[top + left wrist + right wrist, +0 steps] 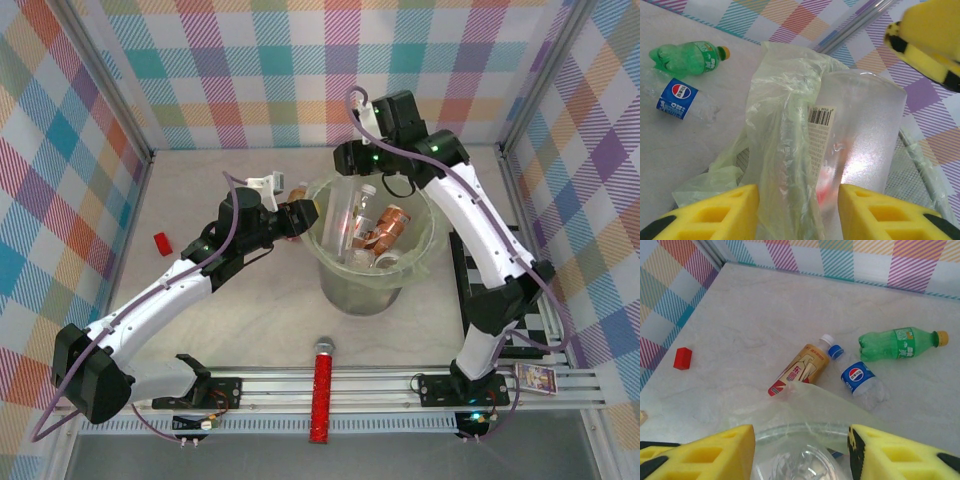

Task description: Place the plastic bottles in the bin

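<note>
Left tool [799, 197]: fingers apart over a clear bottle [865, 130] with a barcode label, at the bin's rim. A fold of the bag liner [780, 100] sits between the fingers too.
Right tool [800, 436]: over the far side of the bin [345, 290]. Its fingers stand apart with a clear rounded shape low between them; whether they touch it cannot be told.
Bottles in the bin [380, 235]: several lie inside, amber and clear.
Bottles left out: an amber bottle [800, 370], a blue-labelled bottle [860, 380] and a green bottle [897, 343] lie on their sides on the surface [765, 305], just beyond the rim. The amber and blue-labelled caps are close together; the green one lies just beside them, apart.
Handling: probably light and empty, with thin walls that give under a squeeze. They look smooth and a little slippery, and lying flat they may roll.
Where to grip: across the labelled middle, fingers square to the long axis. Necks and caps are narrower and likelier to slip.
Risk: if the liner is pinched with a bottle, letting go could drag the bag, so a release well inside the rim seems safer.
</note>
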